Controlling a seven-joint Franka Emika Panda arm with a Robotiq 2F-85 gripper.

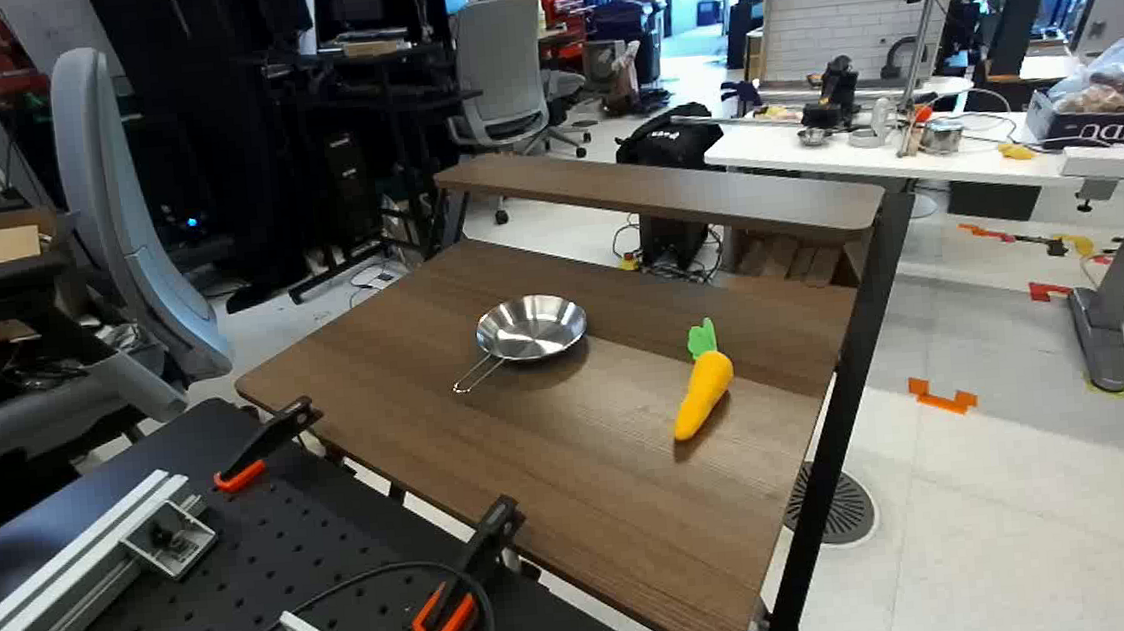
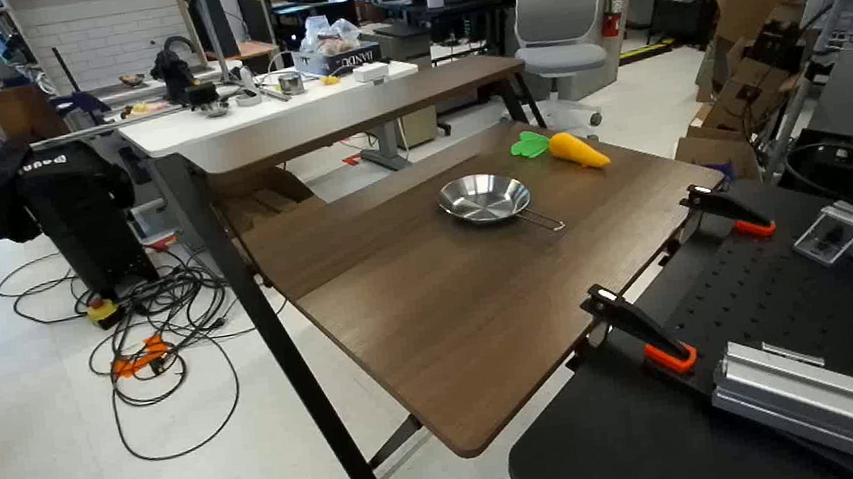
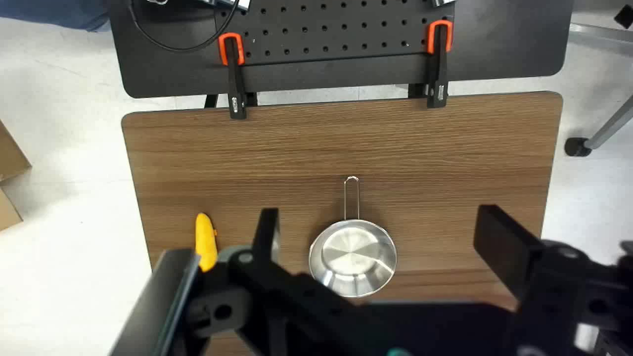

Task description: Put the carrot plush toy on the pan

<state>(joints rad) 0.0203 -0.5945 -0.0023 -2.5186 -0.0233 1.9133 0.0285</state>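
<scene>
The carrot plush toy, orange-yellow with a green leafy tip, lies on the brown table in both exterior views [image 1: 704,393] [image 2: 577,149]. In the wrist view the carrot [image 3: 204,238] is at the left, its green tip hidden behind the gripper. The shiny silver pan, shallow with a thin wire handle, sits on the table apart from the carrot in both exterior views [image 1: 531,328] [image 2: 484,198]. In the wrist view the pan [image 3: 352,254] shows between the fingers, well below them. My gripper [image 3: 380,222] is wide open and empty, high above the table. It is at the top edge of the first exterior view and out of the second.
The brown table [image 1: 573,455] has a raised shelf [image 1: 658,193] along its far side. Two black clamps with orange handles [image 3: 236,74] [image 3: 438,64] grip its near edge. A black perforated bench [image 3: 336,39] with aluminium rails [image 2: 827,386] adjoins that edge.
</scene>
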